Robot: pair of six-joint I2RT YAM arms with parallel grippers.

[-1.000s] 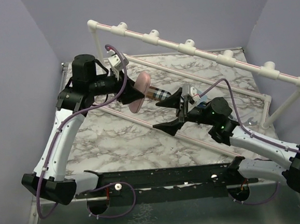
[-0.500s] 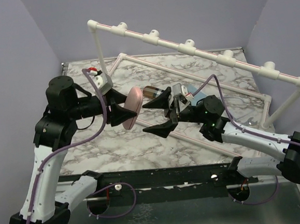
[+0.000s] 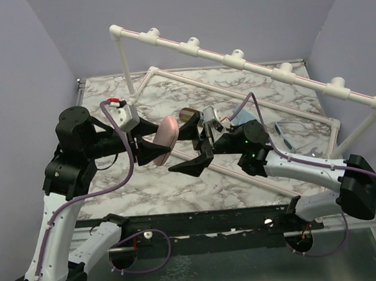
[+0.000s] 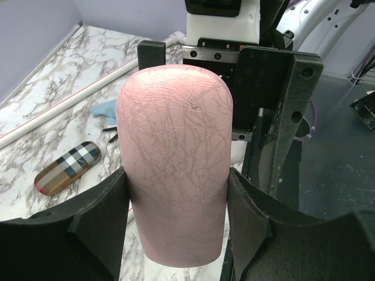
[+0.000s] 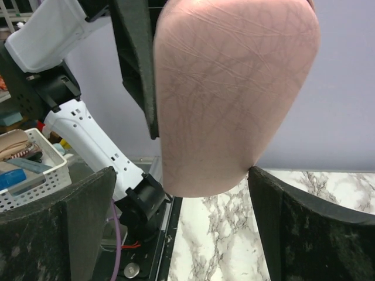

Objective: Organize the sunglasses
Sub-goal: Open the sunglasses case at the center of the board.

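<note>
My left gripper [image 3: 150,143] is shut on an oblong pink case [image 3: 164,140] and holds it above the table. In the left wrist view the case [image 4: 176,158] sits tight between both black fingers [image 4: 88,228]. My right gripper [image 3: 180,152] is open and faces the case's free end. In the right wrist view the case [image 5: 234,93] hangs between the spread fingers [image 5: 316,228], touching the right one at most. The blue-framed sunglasses [image 3: 284,133] lie at the right on the marble. The pink-purple pair is not in view.
A brown plaid case [image 3: 188,114] lies behind the grippers and shows in the left wrist view [image 4: 67,167]. A blue cloth [image 3: 241,117] lies beside it. A white pipe rack [image 3: 234,59] spans the back and right. The marble table [image 3: 132,177] stretches in front.
The left arm swung up and left, carrying the pink case toward the near middle. The right gripper followed leftward, still open, and now brackets the case's free end.
</note>
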